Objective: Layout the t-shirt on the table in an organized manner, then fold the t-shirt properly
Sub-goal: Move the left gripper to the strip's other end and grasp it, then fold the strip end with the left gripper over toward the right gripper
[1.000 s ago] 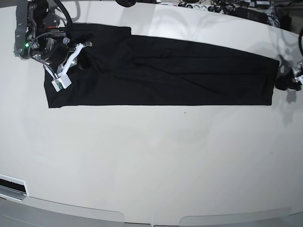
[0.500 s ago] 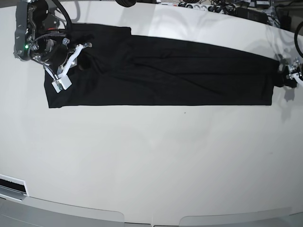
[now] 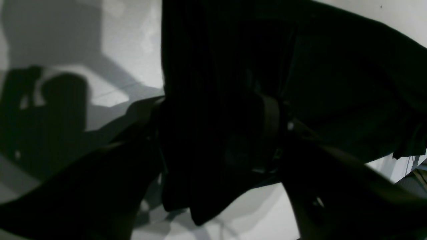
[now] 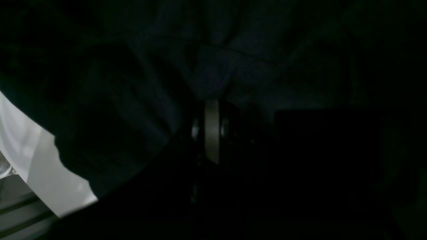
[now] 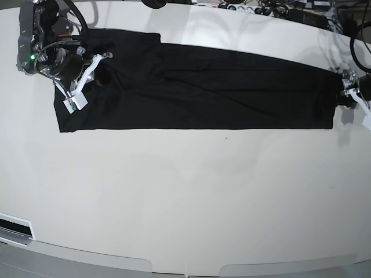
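The black t-shirt lies as a long folded strip across the far part of the white table. My right gripper rests on the strip's left end. In the right wrist view its fingers are pressed together, with t-shirt fabric bunched at their tips. My left gripper is at the strip's right end. In the left wrist view this gripper stands part open, with the t-shirt edge between its dark fingers.
Cables and power strips crowd the table's far edge. A dark object sits at the top centre. The table's curved front rim runs along the bottom. Bare table shows beside the shirt's end.
My left gripper has moved in from the right edge to the shirt's right end. The right arm and the shirt have barely shifted.
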Action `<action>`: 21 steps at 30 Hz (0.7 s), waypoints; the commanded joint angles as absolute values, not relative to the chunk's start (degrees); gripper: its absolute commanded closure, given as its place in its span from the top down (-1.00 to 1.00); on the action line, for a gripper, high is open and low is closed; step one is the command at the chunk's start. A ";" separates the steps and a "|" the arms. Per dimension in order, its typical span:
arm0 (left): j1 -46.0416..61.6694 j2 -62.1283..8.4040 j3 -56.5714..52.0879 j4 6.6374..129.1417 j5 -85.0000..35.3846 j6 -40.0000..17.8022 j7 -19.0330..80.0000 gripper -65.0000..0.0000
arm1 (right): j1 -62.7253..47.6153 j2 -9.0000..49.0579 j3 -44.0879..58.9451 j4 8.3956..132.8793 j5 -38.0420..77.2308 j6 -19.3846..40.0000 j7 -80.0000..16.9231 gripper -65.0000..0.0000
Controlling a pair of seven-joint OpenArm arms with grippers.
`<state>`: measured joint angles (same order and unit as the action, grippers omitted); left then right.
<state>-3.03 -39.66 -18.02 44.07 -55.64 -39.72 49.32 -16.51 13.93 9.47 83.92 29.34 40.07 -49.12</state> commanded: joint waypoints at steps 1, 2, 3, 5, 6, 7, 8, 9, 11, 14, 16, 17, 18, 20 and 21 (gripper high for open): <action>-3.49 -40.64 -18.33 44.62 -56.25 -40.00 50.28 0.03 | -16.51 14.31 9.41 84.16 28.64 40.00 -50.19 -1.00; -3.49 -40.64 -18.33 44.62 -57.08 -40.00 51.40 0.03 | -16.51 14.31 9.41 84.16 28.67 40.00 -50.17 -1.00; -3.49 -40.62 -18.33 44.62 -58.08 -40.00 52.77 0.03 | -16.49 14.31 9.41 84.16 28.67 40.00 -50.15 -1.00; -3.49 -40.64 -18.33 44.62 -60.10 -40.00 55.27 0.03 | -16.51 14.31 9.41 84.16 28.67 40.00 -50.15 -1.00; -3.49 -40.64 -18.33 44.62 -61.08 -40.00 56.31 0.03 | -16.51 14.31 9.41 84.16 28.67 40.00 -50.15 -1.00; -3.51 -40.64 -18.33 44.62 -62.06 -40.00 57.08 0.03 | -16.49 14.31 9.41 84.16 28.67 40.00 -50.15 -1.00; -3.51 -40.64 -18.33 44.62 -63.11 -40.00 57.49 0.03 | -16.49 14.31 9.41 84.16 28.69 40.00 -50.15 -1.00; -3.51 -40.64 -18.33 44.62 -63.79 -40.00 57.58 0.02 | -16.49 14.31 9.41 84.16 28.67 40.00 -50.15 -1.00; -3.51 -40.60 -18.33 44.62 -64.03 -40.00 57.78 -0.02 | -16.51 14.31 9.41 84.16 28.67 40.00 -50.15 -1.00; -3.51 -40.60 -18.33 44.62 -65.76 -40.00 59.33 -0.13 | -16.49 14.31 9.41 84.16 28.67 40.00 -50.15 -1.00; -3.51 -40.62 -18.33 44.62 -66.78 -40.00 59.64 -0.24 | -16.49 14.31 9.41 84.16 28.67 40.00 -50.15 -1.00; -3.53 -40.62 -18.33 44.62 -66.78 -40.00 59.64 -0.30 | -16.49 14.31 9.41 84.16 28.69 40.00 -50.15 -1.00; -3.51 -40.60 -18.33 44.62 -66.78 -40.00 59.61 -0.36 | -16.47 14.31 9.41 84.16 28.69 40.00 -50.13 -1.00; -3.53 -40.62 -18.33 44.62 -66.78 -40.00 59.61 -0.49 | -16.49 14.31 9.41 84.16 28.69 40.00 -50.15 -1.00; -3.53 -40.62 -18.33 44.62 -66.78 -40.00 59.61 -0.61 | -16.49 14.31 9.41 84.16 28.67 40.00 -50.15 -1.00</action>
<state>-2.72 -39.07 -18.02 44.05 -65.60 -39.55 60.01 -16.49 13.93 9.47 83.92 29.34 40.10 -49.10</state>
